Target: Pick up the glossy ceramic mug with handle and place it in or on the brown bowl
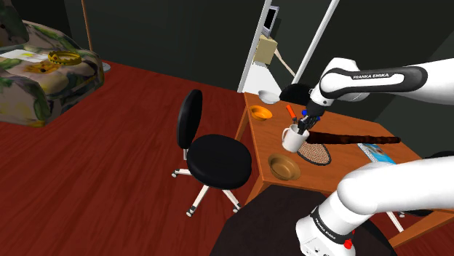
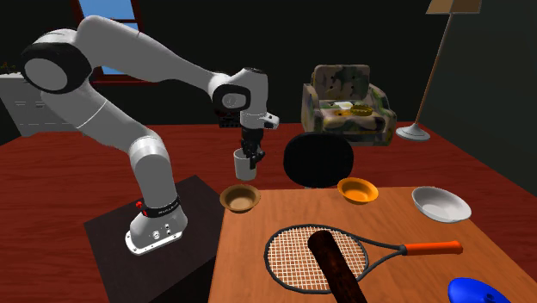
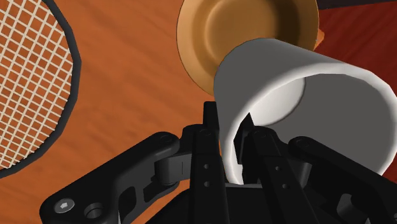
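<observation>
Gripper (image 3: 232, 149) pinches 1 wall of the white, glossy mug (image 3: 305, 108): 1 finger inside, 1 outside. The mug hangs above the table (image 3: 127, 76), near the brown bowl (image 3: 210, 32). Racket head (image 3: 32, 76) is cut off at the frame edge; the mug hides part of the brown bowl's rim.

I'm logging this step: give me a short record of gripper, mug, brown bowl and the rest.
gripper: shut on the mug, one finger inside it
mug: white, lifted off the table, close above the brown bowl
brown bowl: at the table's edge, mug not yet in it
rest: racket, orange bowl, white bowl
</observation>
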